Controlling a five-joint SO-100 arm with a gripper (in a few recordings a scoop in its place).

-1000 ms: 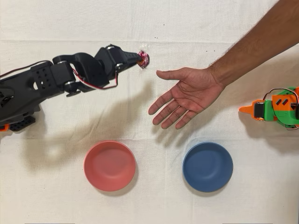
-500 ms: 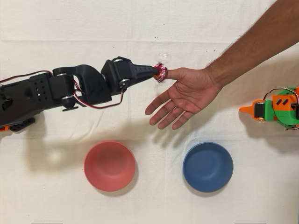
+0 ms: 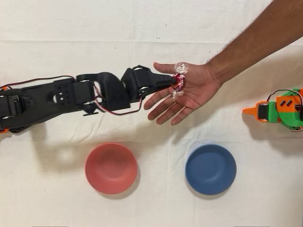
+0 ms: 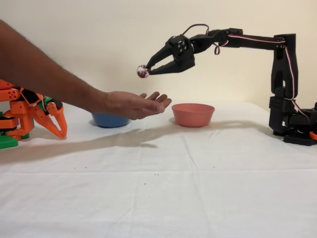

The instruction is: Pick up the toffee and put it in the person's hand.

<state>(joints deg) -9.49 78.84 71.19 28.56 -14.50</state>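
The toffee (image 3: 179,82) is a small red-pink wrapped sweet with clear twisted ends, pinched at the tip of my black gripper (image 3: 176,82). In the overhead view it lies over the palm of the person's hand (image 3: 195,92), which reaches in from the upper right, palm up, fingers spread. From the side, the toffee (image 4: 142,71) hangs well above the person's hand (image 4: 131,104), held by my gripper (image 4: 144,71) at the end of the outstretched arm, clear of the palm.
A pink bowl (image 3: 111,168) and a blue bowl (image 3: 210,169) stand on the white cloth nearer the front in the overhead view. The idle orange arm (image 3: 279,109) rests at the right edge, beside the person's forearm (image 3: 255,40).
My arm has stretched further right, carrying the toffee from left of the thumb to over the palm. The hand stayed about where it was.
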